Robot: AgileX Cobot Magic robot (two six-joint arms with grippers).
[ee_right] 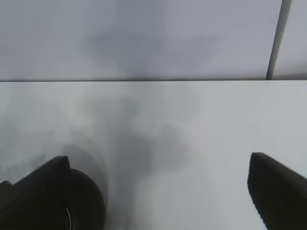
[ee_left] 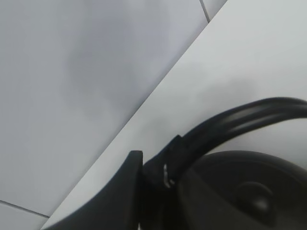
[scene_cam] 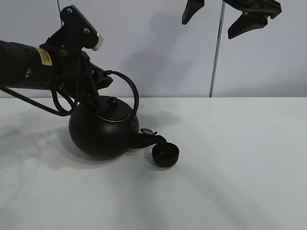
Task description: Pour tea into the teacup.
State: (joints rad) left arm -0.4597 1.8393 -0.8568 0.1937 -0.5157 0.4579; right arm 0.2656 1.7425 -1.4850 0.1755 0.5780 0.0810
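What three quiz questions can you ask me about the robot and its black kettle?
1. True or false: the right gripper hangs open and empty above the table.
2. What does the left gripper clamp on the kettle? A: its spout. B: its arched handle. C: nothing at all.
3. Fill in: the tilted kettle's spout points down at the small black ____.
Key: 1 true; 2 B; 3 teacup.
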